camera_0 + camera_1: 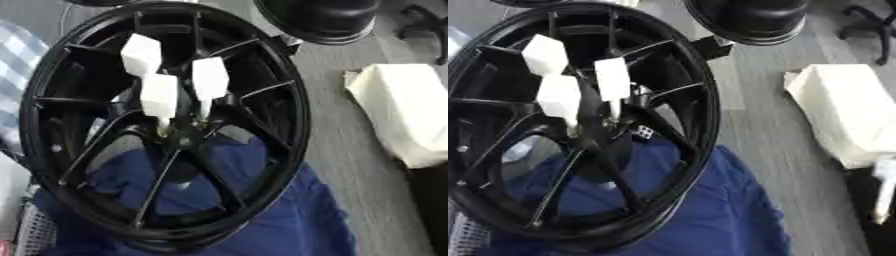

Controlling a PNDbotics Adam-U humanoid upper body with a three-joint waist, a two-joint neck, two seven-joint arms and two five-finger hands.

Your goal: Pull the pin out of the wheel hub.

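at the centre of the black wheel hub (pixel 166 125), three white pins (pixel 160 96) sit clustered. neither of my hands shows, so i cannot tell their state. reaching in blind, i risk snagging a spoke or grabbing two.

Wheel hub (pixel 166 130) blurred, lower rim above blue cloth (pixel 289 220).
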